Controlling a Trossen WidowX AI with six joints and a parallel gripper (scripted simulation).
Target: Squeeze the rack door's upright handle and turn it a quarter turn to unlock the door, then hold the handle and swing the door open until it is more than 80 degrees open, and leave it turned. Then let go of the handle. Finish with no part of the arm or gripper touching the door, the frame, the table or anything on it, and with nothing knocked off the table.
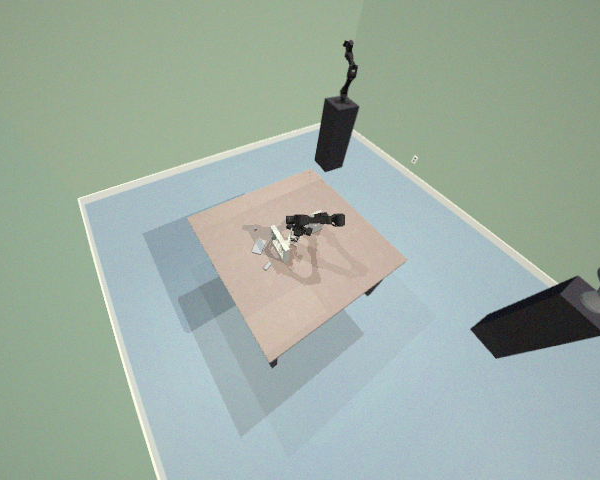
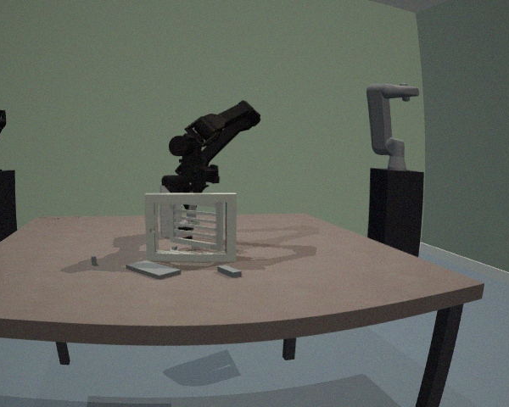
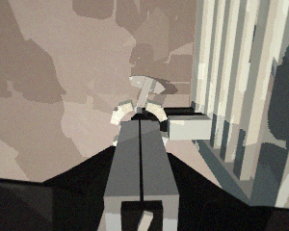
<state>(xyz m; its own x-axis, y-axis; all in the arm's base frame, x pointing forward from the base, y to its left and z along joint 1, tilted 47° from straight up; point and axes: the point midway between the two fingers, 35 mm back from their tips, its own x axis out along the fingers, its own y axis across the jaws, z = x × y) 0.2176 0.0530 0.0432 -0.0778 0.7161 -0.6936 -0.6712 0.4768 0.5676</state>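
The white rack frame (image 1: 280, 238) (image 2: 231, 227) stands upright on the table. Its slatted door (image 2: 220, 225) (image 3: 222, 58) is swung partly open, away from the exterior camera, and shows through the frame's opening. My gripper (image 1: 294, 238) (image 3: 140, 156) is on the far side of the frame from the exterior view, beside the door. It is shut on the door's upright handle (image 3: 145, 93), seen from above between the pale fingertips in the wrist view. The fingers hide part of the handle, so its exact turn is hard to tell. The pale block (image 3: 189, 129) is beside the fingers, towards the door slats.
On the exterior view's side of the frame lie a flat grey plate (image 1: 259, 246) (image 2: 153, 269) and a small grey block (image 1: 266, 266) (image 2: 229, 270). A small upright peg (image 1: 255, 228) (image 2: 93, 261) stands farther off. The arm (image 1: 316, 219) (image 2: 193, 170) rises above the frame.
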